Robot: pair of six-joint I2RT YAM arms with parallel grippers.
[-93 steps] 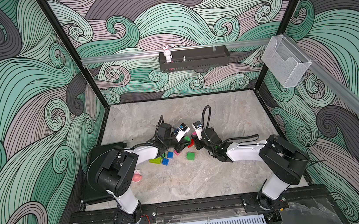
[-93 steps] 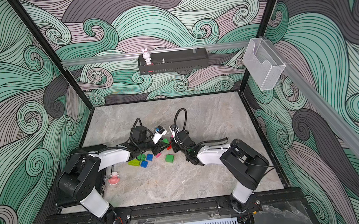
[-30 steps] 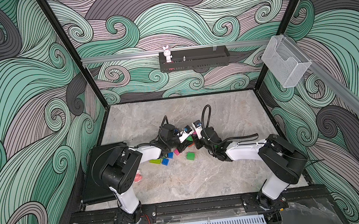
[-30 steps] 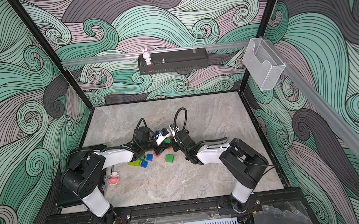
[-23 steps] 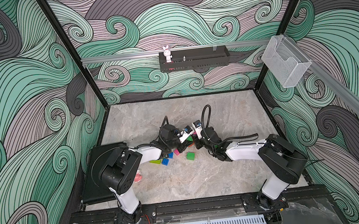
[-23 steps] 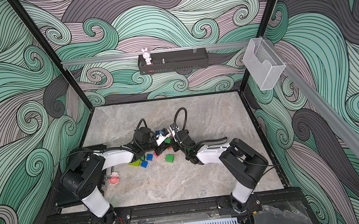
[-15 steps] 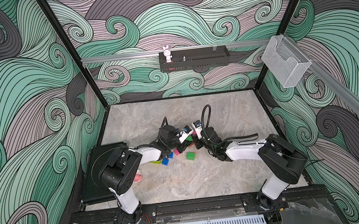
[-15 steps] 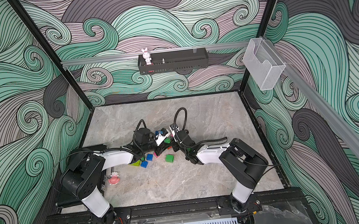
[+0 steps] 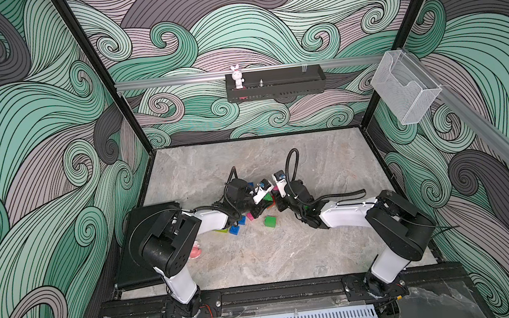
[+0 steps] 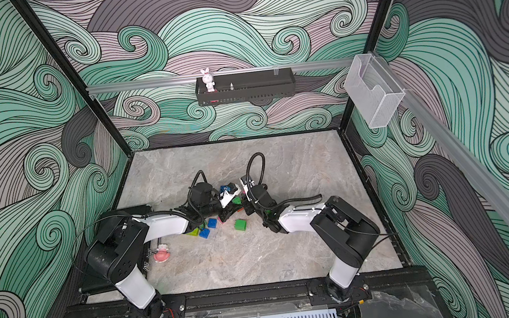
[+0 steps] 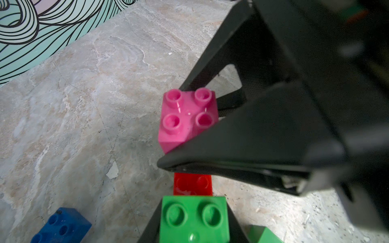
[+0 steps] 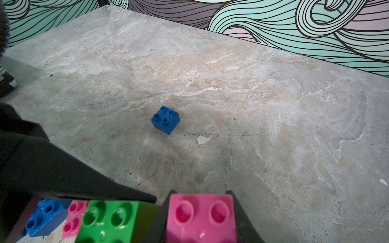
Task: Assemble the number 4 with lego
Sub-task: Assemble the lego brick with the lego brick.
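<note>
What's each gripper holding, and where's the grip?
Left gripper: green brick, clamped across its two side walls. Right gripper: pink brick, likewise across its side walls.

This is a robot lab booth, not a home. Two robot arms, the left arm (image 9: 211, 221) and the right arm (image 9: 344, 216), are bolted to a black bar (image 9: 278, 291) along the bottom of the frame. Black metal posts (image 9: 102, 72) hold walls (image 9: 16, 144) printed with green and grey waves. A stone-look table (image 9: 258, 263) fills the middle. A silver rail (image 9: 172, 81) crosses the upper middle.
</note>
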